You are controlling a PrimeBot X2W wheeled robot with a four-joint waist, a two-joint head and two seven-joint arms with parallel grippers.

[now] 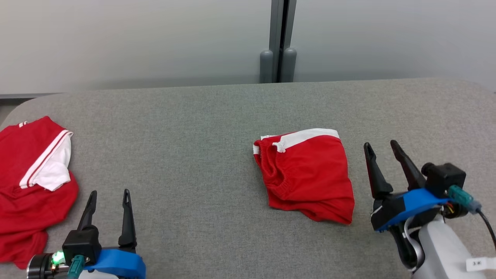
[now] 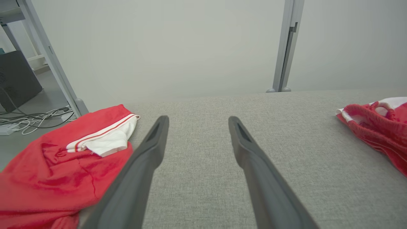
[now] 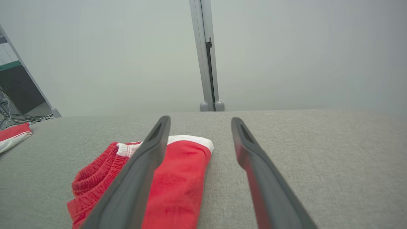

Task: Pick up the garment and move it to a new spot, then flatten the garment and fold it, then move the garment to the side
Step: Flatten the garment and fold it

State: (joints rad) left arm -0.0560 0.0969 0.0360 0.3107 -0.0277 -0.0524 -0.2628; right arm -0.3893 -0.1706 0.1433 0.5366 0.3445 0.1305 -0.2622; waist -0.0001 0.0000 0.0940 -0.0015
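Grey woven fabric covers the bench (image 1: 174, 128), which fills the lower two-thirds of the head view.

Red folded shorts with a white band and a gathered elastic waist (image 1: 306, 174) lie flat on the bench at centre-right of the head view. Waistband faces frame left, white band along the top edge. In the right wrist view the shorts (image 3: 181, 178) sit at lower left, partly behind my left-hand finger. In the left wrist view they show at the right edge (image 2: 378, 127).

Right jaws: lower right of the head view, just beside the right edge of the shorts but not touching them. Fingers (image 1: 374, 170) spread apart, nothing between them. The right wrist view shows the same gap, with part of the shorts and bare bench (image 3: 318, 152) visible beyond it.

Left jaws: lower left of the head view, well apart from the shorts. Fingers (image 1: 127, 217) apart and empty. In the left wrist view, bare bench (image 2: 197, 143) lies between the fingers (image 2: 143, 159).

Rumpled red shirt with white sleeve and red-and-white striped trim (image 1: 23, 174) lies at the left edge of the head view, hanging partly over the bench end. It is close to the left jaws, at lower left of the left wrist view (image 2: 47, 171). A corner of it shows at the far left of the right wrist view (image 3: 12, 132).

Grey upright post (image 1: 278, 38) stands behind the bench, top centre, against a pale wall. Loose cables (image 2: 25, 121) lie on the floor at left in the left wrist view.
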